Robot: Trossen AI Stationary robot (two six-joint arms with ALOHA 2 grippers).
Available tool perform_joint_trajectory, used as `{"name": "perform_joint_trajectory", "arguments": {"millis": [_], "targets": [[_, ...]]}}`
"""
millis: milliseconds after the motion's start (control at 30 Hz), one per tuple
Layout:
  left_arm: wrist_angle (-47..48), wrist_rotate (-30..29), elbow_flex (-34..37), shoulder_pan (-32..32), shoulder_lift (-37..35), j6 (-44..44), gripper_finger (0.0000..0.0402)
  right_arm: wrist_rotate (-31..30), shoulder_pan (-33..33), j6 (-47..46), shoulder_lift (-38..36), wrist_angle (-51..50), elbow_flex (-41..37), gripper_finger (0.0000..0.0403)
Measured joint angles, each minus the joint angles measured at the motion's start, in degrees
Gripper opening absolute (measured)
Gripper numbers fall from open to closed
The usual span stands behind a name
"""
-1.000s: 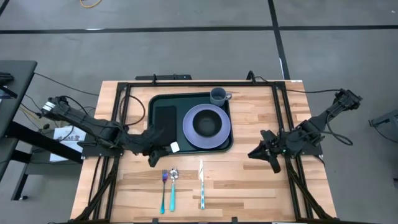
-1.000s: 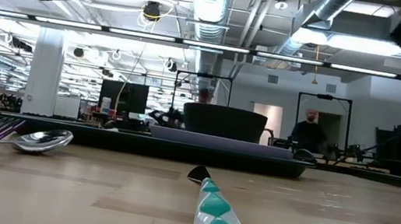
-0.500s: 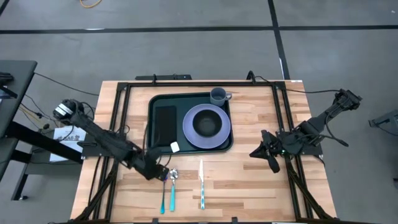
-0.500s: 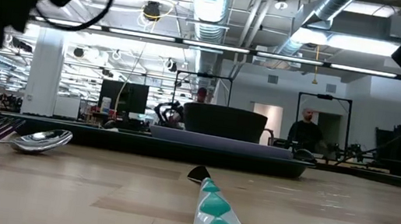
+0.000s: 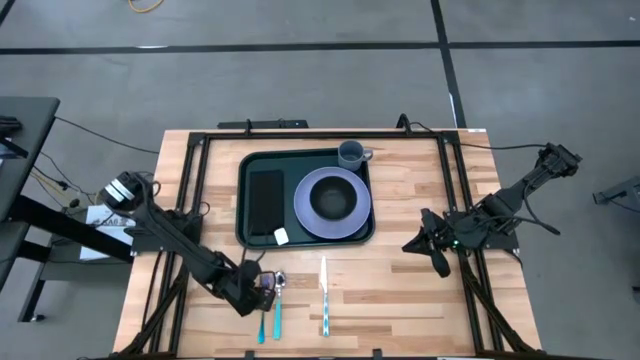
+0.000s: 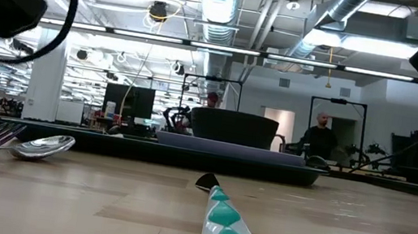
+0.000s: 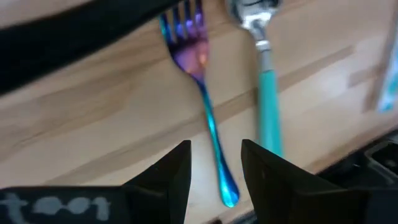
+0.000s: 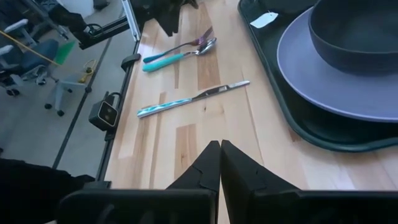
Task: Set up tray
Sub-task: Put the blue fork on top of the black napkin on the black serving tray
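Note:
The dark green tray (image 5: 243, 170) lies at the table's far middle. It carries a black napkin (image 5: 265, 198), a purple plate (image 5: 352, 215) with a dark bowl (image 5: 330, 198), and a grey cup (image 5: 350, 155). Near the front edge lie an iridescent fork (image 7: 205, 106), a teal-handled spoon (image 7: 268, 99) and a knife (image 5: 324, 295). My left gripper (image 7: 214, 165) hangs open over the fork, pointing down, one finger on each side of the handle's free end; I see no touch. My right gripper (image 8: 219, 155) is shut and empty, to the right of the tray.
A white tag (image 5: 282, 236) lies on the tray's near rim beside the napkin. Black frame rails (image 5: 200, 190) run along the table's left and right sides. Bare wood lies right of the knife (image 8: 193, 99). A person stands in the room beyond the table (image 6: 321, 137).
My left gripper has left the tray's near left corner, swung toward the table's near edge and come down over the fork, rolling about its own axis on the way. Its fingers stay open. Fork, spoon and knife have not moved.

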State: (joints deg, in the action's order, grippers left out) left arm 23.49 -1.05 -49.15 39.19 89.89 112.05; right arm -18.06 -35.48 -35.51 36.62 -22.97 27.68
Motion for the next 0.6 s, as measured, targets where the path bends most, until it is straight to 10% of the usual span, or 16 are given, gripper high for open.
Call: {"name": "perform_joint_trajectory", "arguments": {"millis": [600], "targets": [[-0.14,-2.93,-0.02,-0.88,2.12,-1.77,0.0128,-0.02,1.74,-1.11,0.00,-0.62,0.04,0.0005]]}}
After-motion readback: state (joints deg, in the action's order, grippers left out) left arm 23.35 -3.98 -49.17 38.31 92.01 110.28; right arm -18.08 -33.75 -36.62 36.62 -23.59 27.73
